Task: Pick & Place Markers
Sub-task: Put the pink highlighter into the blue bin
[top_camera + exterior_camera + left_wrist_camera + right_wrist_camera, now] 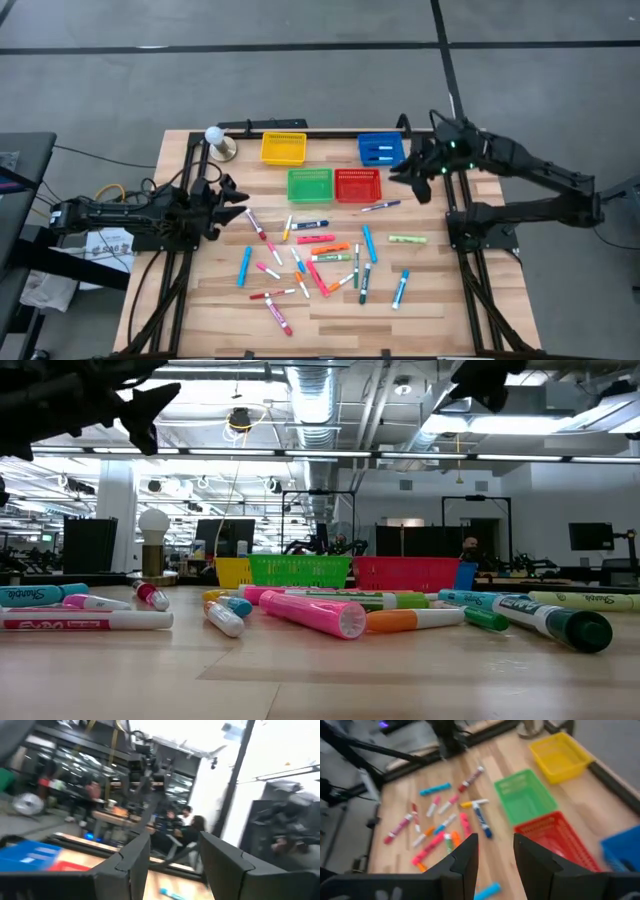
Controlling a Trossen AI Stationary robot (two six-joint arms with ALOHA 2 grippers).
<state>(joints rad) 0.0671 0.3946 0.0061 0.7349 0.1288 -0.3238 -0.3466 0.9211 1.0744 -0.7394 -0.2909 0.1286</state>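
— Inspector: Where are your markers [320,262]?
— Scattered on the tabletop [450,300], in front of the red basket [357,185].
— And your hands?
— Left hand [238,203] fingers apart, empty, to the left of the green basket [309,184]. Right hand [404,172] fingers apart, empty, just beside the red basket.

arms: black, jointed | right arm [520,160]: green light | pincer fingers [465,862]: dark, angular

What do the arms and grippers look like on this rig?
Both arms are dark, near-black jointed links. The right arm shows small green lights near its wrist. Each gripper, left gripper and right gripper, has two flat, angular black fingers. A yellow cable lies beside the left arm's base.
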